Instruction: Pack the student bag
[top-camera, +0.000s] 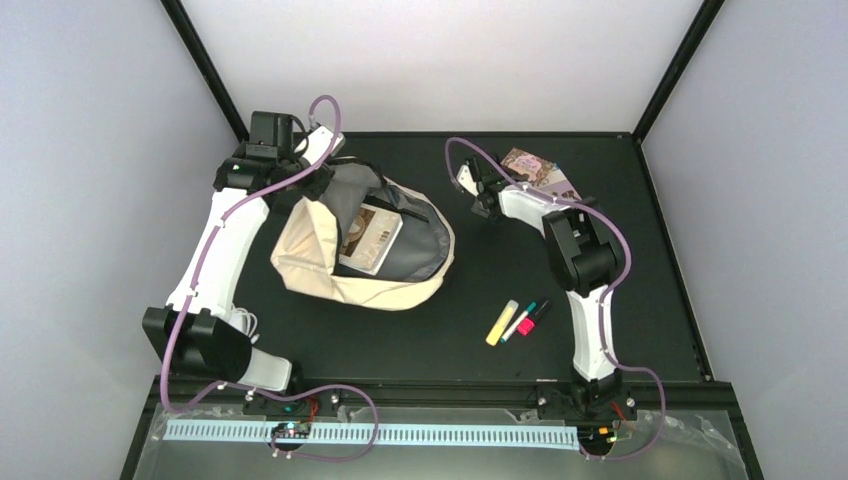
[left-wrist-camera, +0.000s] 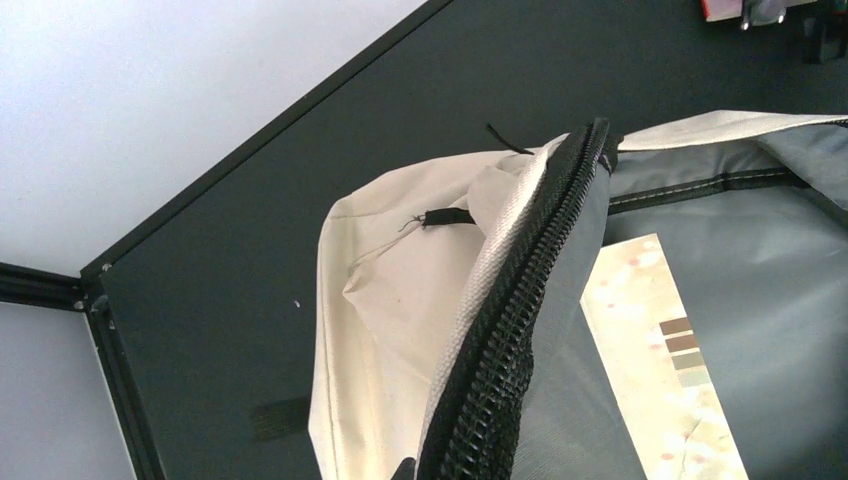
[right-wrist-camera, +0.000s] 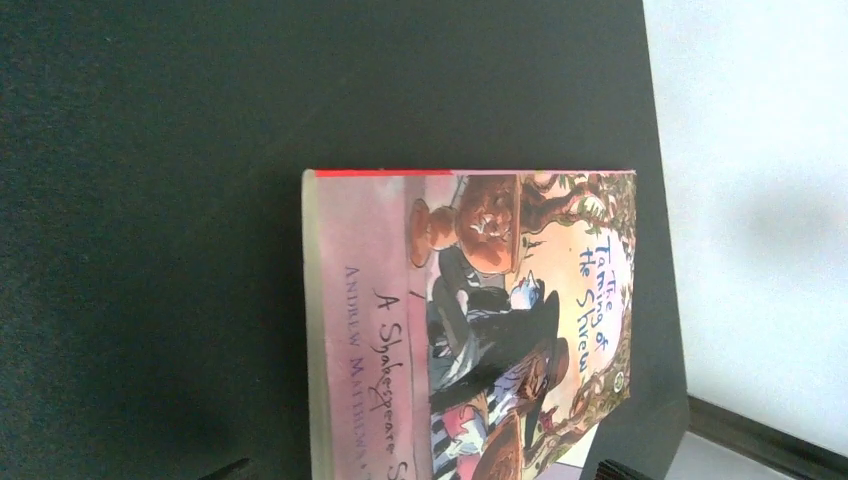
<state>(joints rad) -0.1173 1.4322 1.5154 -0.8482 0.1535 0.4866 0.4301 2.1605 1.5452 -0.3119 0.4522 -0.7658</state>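
Seen from above, a black counter (top-camera: 450, 340) carries a large cream student bag (top-camera: 300, 255), which lies left of centre with its mouth open and its grey lining showing. A pale book (top-camera: 370, 240) with a patterned cover sits inside the opening.

The left arm reaches along the far left side, and the left fingers (top-camera: 328, 152) are pressed together on the bag's upper rim at its far edge. The left wrist view shows the dark zipper edge (left-wrist-camera: 520, 330) held up and running straight toward the camera, cream fabric to its left, grey lining and the pale book to its right.

The right arm bends over the right half of the counter. The right fingers (top-camera: 468, 183) are spread wide and hold nothing. They hover near a paperback (top-camera: 540, 172) lying flat at the far right corner. In the right wrist view its illustrated cover reads "The Taming of the Shrew", with a fingertip showing at each bottom side.

Three markers (top-camera: 518, 320), one of them yellow, lie together on the counter between the bag and the right arm.
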